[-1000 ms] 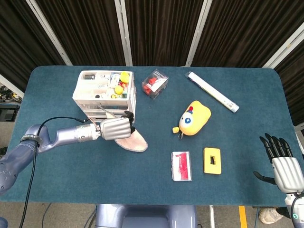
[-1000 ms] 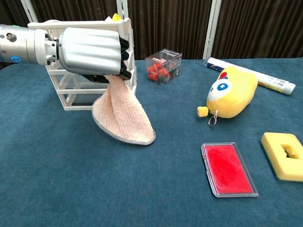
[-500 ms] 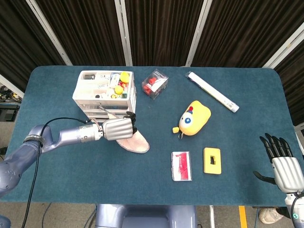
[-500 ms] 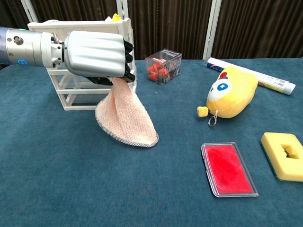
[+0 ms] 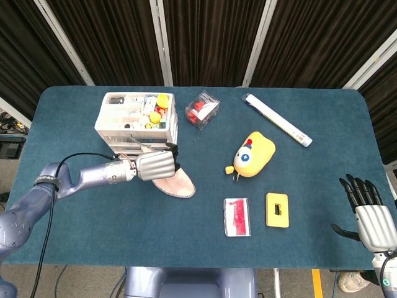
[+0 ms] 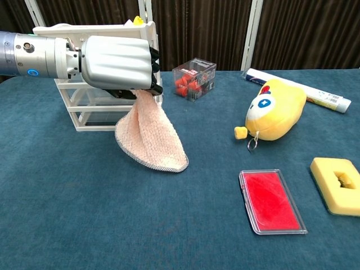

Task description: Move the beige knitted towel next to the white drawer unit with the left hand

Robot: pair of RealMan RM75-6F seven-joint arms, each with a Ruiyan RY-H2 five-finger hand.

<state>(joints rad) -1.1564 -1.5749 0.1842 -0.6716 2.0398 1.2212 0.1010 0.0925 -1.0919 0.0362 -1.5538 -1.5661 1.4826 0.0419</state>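
My left hand (image 5: pixel 155 165) (image 6: pixel 118 63) grips the top of the beige knitted towel (image 6: pixel 153 138) (image 5: pixel 176 185). The towel hangs from the hand and its lower edge rests on the blue table just in front of the white drawer unit (image 5: pixel 136 121) (image 6: pixel 73 107). The hand is right at the unit's front right corner. My right hand (image 5: pixel 371 217) is at the table's near right edge, away from everything, with its fingers spread and nothing in it; the chest view does not show it.
A clear box of red pieces (image 5: pixel 202 110) (image 6: pixel 194 78) stands right of the drawer unit. A yellow plush toy (image 5: pixel 253 154), a white tube (image 5: pixel 277 120), a red card case (image 5: pixel 237 216) and a yellow foam block (image 5: pixel 277 210) lie further right.
The left hand has shifted slightly right and toward the drawer unit with the towel; the towel's lower edge slid a little to the right. The right hand has not moved.
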